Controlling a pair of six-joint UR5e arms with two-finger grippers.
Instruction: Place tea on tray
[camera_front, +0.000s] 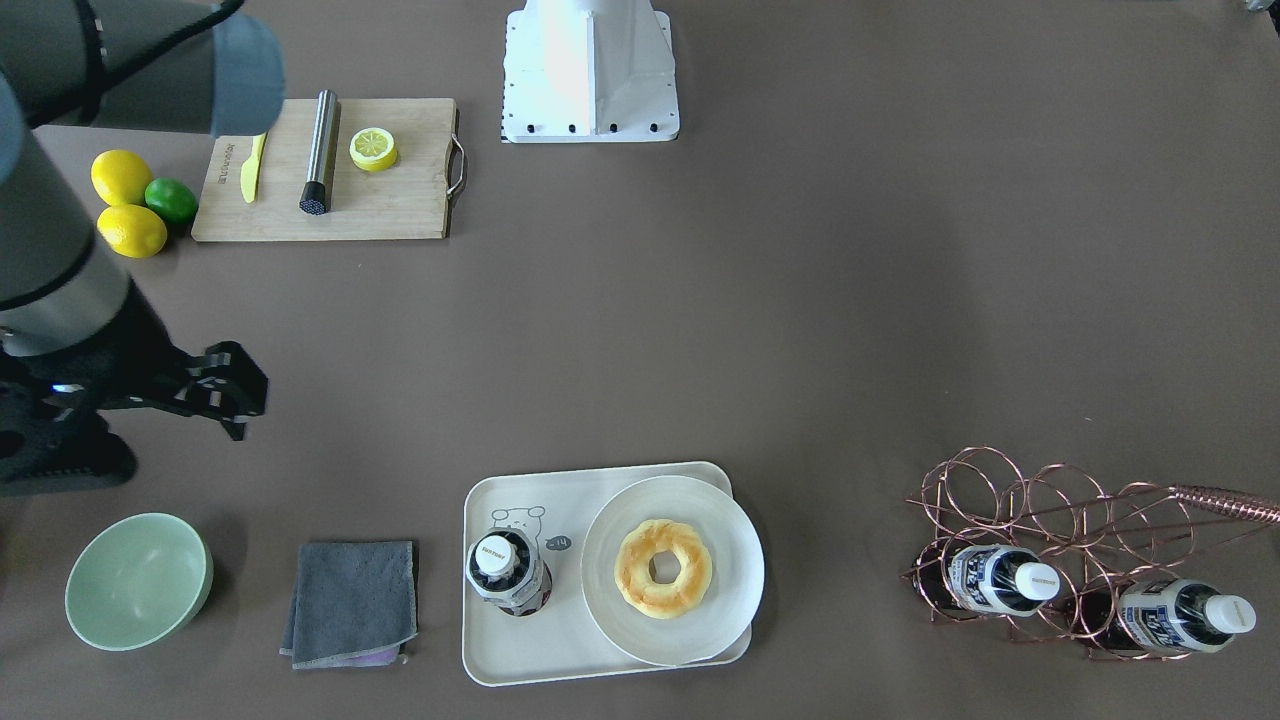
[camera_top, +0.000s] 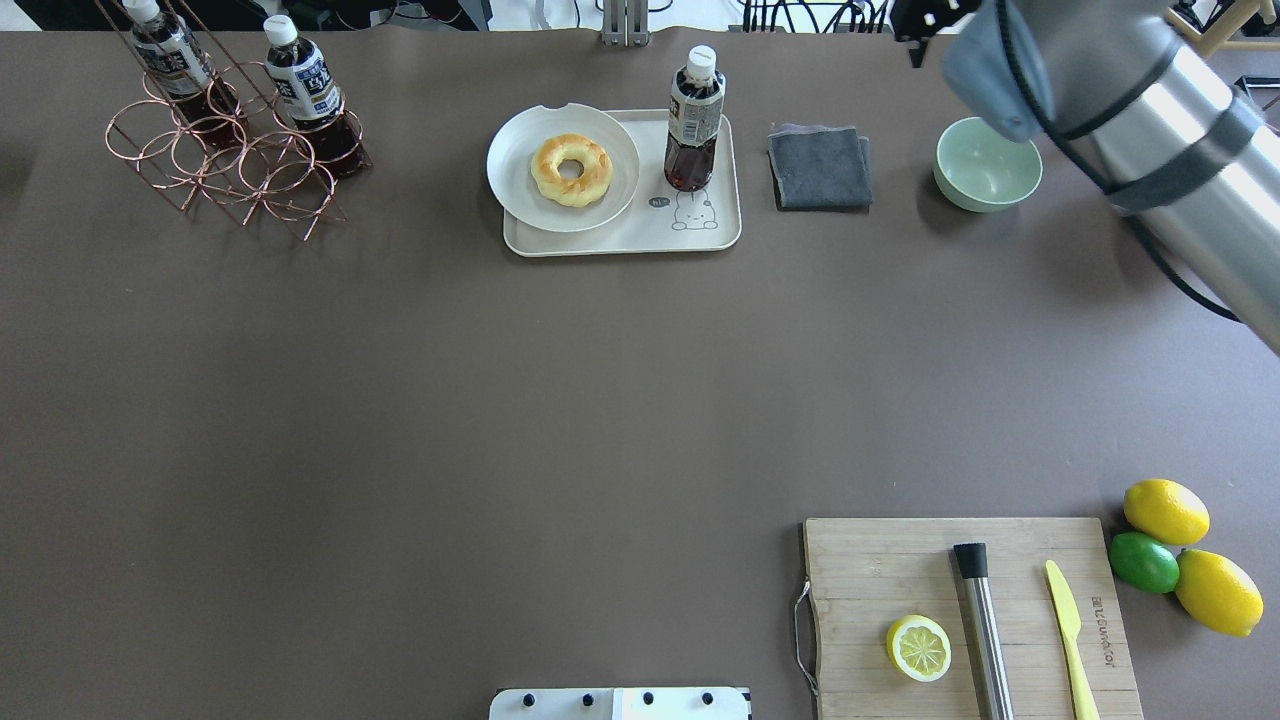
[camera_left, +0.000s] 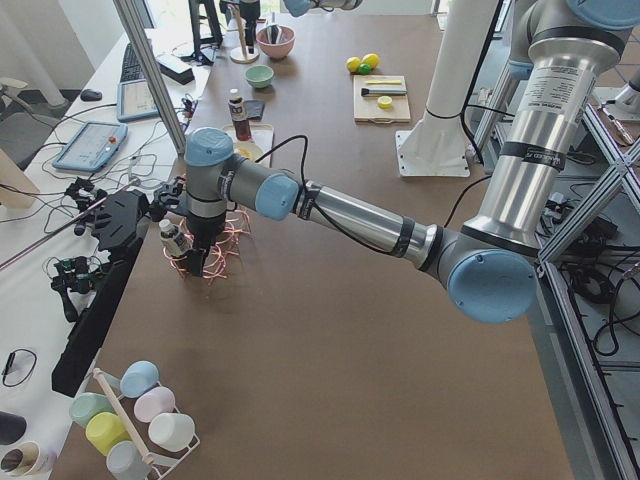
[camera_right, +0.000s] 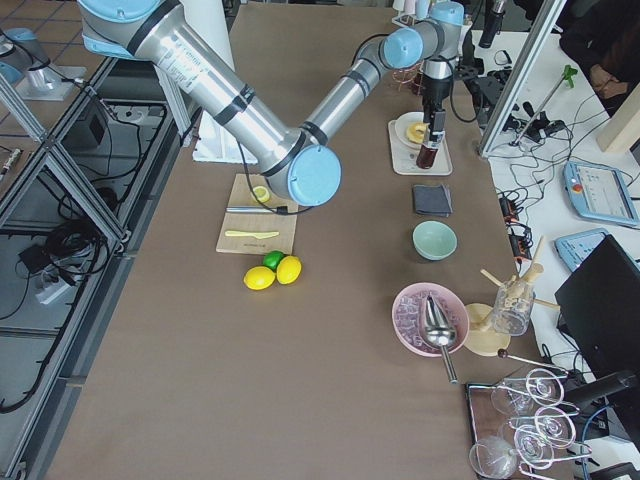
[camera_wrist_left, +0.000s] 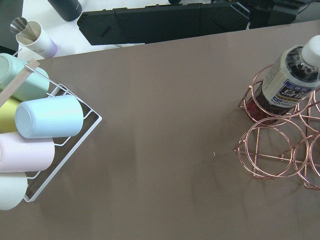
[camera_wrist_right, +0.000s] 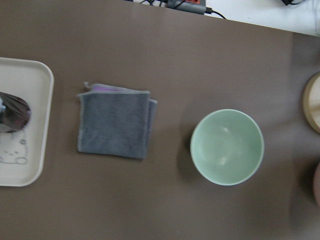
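Note:
The tea bottle (camera_front: 510, 570) stands upright on the cream tray (camera_front: 480, 640), next to the bear drawing; it also shows in the overhead view (camera_top: 693, 120) on the tray (camera_top: 620, 243). My right gripper (camera_front: 235, 395) hangs high over the table, off to the side near the green bowl, apart from the bottle; its jaws look open and empty. My left gripper (camera_left: 195, 255) shows only in the exterior left view, close by the copper rack, and it is open. In the right wrist view the tray (camera_wrist_right: 22, 125) is at the left edge.
A round white plate (camera_front: 735, 560) with a doughnut (camera_front: 663, 568) fills the tray's other half. A copper wire rack (camera_front: 1040, 510) holds two alike bottles (camera_front: 1000, 580) (camera_front: 1180, 615). A grey cloth (camera_front: 352, 600) and a green bowl (camera_front: 138, 580) lie beside the tray. A cutting board (camera_front: 390, 200) and citrus fruit (camera_front: 130, 205) lie near the base.

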